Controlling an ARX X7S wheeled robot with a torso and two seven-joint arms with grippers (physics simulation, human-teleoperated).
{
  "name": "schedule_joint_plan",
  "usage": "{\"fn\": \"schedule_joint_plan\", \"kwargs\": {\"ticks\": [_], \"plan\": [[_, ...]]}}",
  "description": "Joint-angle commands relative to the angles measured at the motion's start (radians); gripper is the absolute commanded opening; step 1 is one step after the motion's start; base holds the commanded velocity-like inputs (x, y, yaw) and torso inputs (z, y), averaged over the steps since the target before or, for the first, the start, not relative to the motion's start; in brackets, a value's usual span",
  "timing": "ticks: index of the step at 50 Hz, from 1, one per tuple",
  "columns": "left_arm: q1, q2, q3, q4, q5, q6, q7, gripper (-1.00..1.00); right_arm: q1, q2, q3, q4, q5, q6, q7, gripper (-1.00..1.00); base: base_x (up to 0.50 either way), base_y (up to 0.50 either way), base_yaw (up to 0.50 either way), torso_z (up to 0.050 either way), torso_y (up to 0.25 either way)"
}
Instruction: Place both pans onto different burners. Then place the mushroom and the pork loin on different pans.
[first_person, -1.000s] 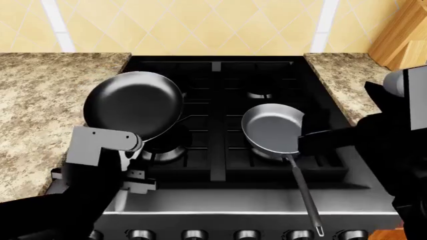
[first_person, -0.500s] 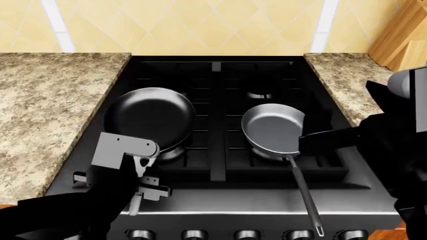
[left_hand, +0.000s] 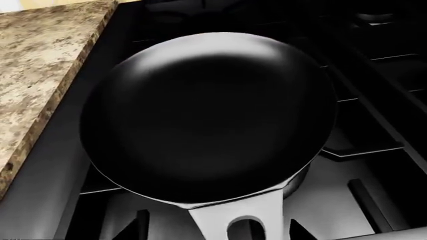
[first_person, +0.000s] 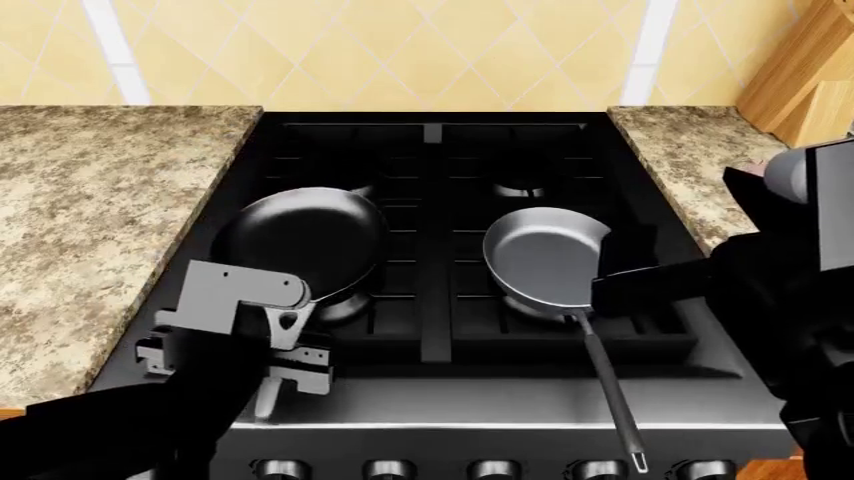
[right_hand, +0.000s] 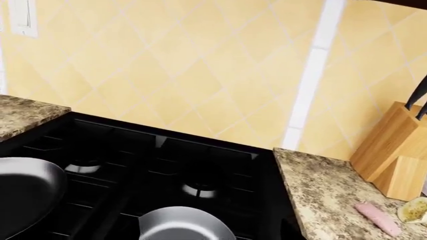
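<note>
Figure: both pans on the stove, food not yet moved. Your left pincer (first_person: 284, 352) is at the flat silver handle of the matte black pan (first_person: 304, 240), open around it, not gripping it, while the pan sits over the front-left burner (first_person: 340, 305); in the left wrist view the pan (left_hand: 207, 112) covers most of the grate beside the left counter (left_hand: 40, 75). Whether the pan's base rests fully on the grate cannot be told. The glossy grey pan (first_person: 545, 255) sits on the front-right burner, its long thin handle pointing toward the knobs (first_person: 494, 468), so each pan has its own burner. Your right arm hangs beside this pan; its pincer is not visible, so its state cannot be told. The right wrist view shows the pork loin (right_hand: 377, 218) and the mushroom (right_hand: 415, 209) lying near each other on the right counter (right_hand: 327, 190), in front of a wooden knife block (right_hand: 392, 155). The block stands close behind the food and may crowd your approach; the grey pan's handle crosses the front edge.
</note>
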Motion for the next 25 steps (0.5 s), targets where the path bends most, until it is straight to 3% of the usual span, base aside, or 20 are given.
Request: {"fn": "schedule_joint_plan", "kwargs": {"ticks": [1,6,10,16,20,25], "plan": [[-0.003,-0.015,-0.014,0.036,-0.033,-0.007,-0.028,1.00,-0.002,-0.003,-0.006,0.001,-0.008,-0.002,-0.005,1.00,0.00,0.00,0.00,0.000,0.000],[-0.046,-0.034,-0.060,0.110,-0.141,-0.033,-0.099,1.00,-0.001,-0.005,-0.010,0.003,-0.013,-0.003,-0.008,1.00,0.00,0.00,0.00,0.000,0.000],[-0.148,-0.072,-0.115,0.211,-0.354,-0.046,-0.243,1.00,0.002,-0.006,-0.012,0.002,-0.012,-0.004,-0.006,1.00,0.00,0.00,0.00,0.000,0.000],[-0.229,-0.111,-0.141,0.256,-0.491,-0.022,-0.338,1.00,0.004,-0.007,-0.014,0.000,-0.011,-0.007,-0.004,1.00,0.00,0.00,0.00,0.000,0.000],[-0.253,-0.127,-0.161,0.281,-0.533,-0.001,-0.364,1.00,0.004,-0.007,-0.015,0.000,-0.014,-0.009,-0.002,1.00,0.00,0.00,0.00,0.000,0.000],[-0.253,-0.127,-0.225,0.335,-0.485,0.029,-0.312,1.00,-0.008,-0.004,-0.006,0.000,-0.018,-0.020,0.003,1.00,0.00,0.00,0.00,0.000,0.000]]}}
